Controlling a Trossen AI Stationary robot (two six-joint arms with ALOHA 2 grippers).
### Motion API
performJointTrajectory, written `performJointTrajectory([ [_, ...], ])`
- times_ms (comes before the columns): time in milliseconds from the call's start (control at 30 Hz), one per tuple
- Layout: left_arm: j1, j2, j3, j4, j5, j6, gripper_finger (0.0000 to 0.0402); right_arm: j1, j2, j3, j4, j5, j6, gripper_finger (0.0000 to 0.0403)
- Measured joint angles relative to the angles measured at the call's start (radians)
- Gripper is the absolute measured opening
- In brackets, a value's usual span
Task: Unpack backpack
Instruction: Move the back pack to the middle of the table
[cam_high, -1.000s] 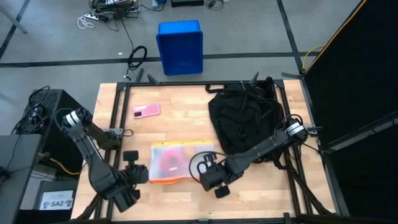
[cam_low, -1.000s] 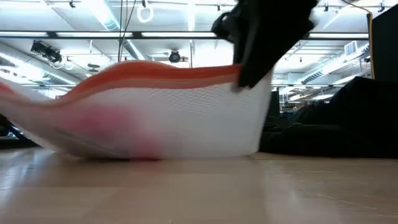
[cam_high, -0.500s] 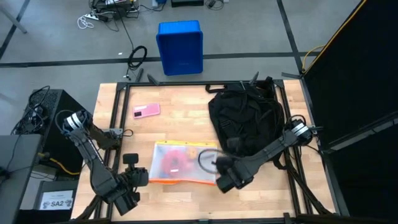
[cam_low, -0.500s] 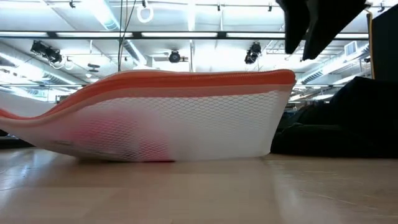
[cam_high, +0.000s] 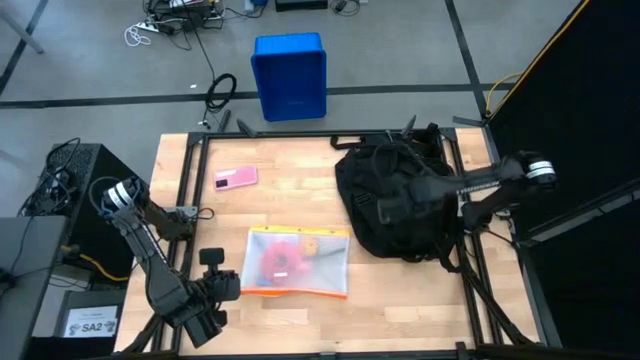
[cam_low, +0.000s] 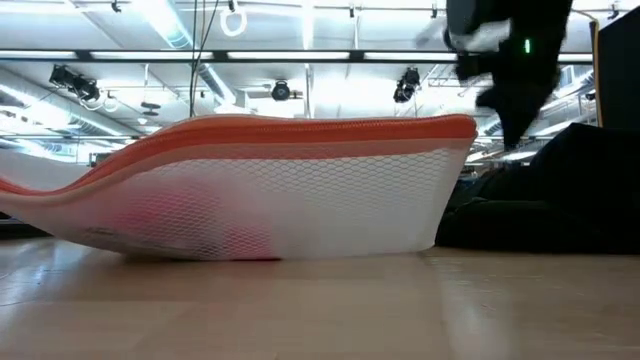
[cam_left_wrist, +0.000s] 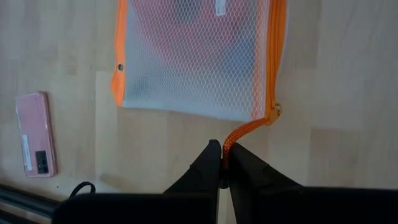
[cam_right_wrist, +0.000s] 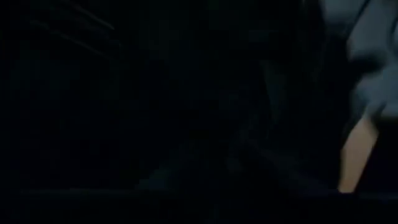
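I see one backpack (cam_high: 400, 205) at the worktop's (cam_high: 300, 315) right, directly under my right claw (cam_high: 388, 208), whose opening I cannot tell, beside one mesh pouch (cam_high: 297, 262), one pink phone (cam_high: 235, 178), left claw (cam_high: 212, 283) shut.

The light wooden table (cam_high: 300, 310) carries a pink phone (cam_high: 235, 178), an orange-edged mesh pouch (cam_high: 296, 262) and the black backpack (cam_high: 395, 200), all lying apart.

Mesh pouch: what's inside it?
Through the white netting of the orange-trimmed mesh pouch a pink-red object shows, plus something orange beside it. What they are cannot be told; the mesh blurs them.
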Motion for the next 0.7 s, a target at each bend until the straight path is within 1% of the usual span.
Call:
performJointTrajectory([
  [67, 0.001, 0.000, 0.000, -0.001, -0.006, 0.004, 0.0000, -0.104, -0.013, -0.092, 0.097, -0.078, -0.062, 0.0049],
  [167, 0.001, 0.000, 0.000, 0.001, -0.007, 0.004, 0.0000, -0.233, 0.010, -0.199, 0.306, -0.212, -0.191, 0.0012],
  [233, 0.001, 0.000, 0.000, 0.002, -0.007, 0.004, 0.0000, -0.295, 0.046, -0.244, 0.488, -0.313, -0.289, 0.0004],
  [333, 0.001, 0.000, 0.000, 0.009, -0.007, 0.005, 0.0000, -0.344, 0.126, -0.259, 0.741, -0.454, -0.405, 0.0012],
  [400, 0.001, 0.000, 0.000, 0.036, -0.003, 0.006, 0.0000, -0.349, 0.193, -0.227, 0.881, -0.518, -0.451, 0.0015],
  [467, 0.001, 0.000, 0.000, 0.059, 0.010, 0.015, 0.0000, -0.340, 0.271, -0.166, 0.973, -0.573, -0.493, 0.0013],
  [567, 0.000, 0.000, 0.000, 0.115, 0.031, 0.031, 0.0000, -0.313, 0.392, -0.037, 1.016, -0.642, -0.556, 0.0003],
  [700, 0.000, 0.000, 0.000, 0.170, 0.058, 0.055, 0.0000, -0.259, 0.566, 0.199, 1.016, -0.692, -0.624, 0.0004],
])
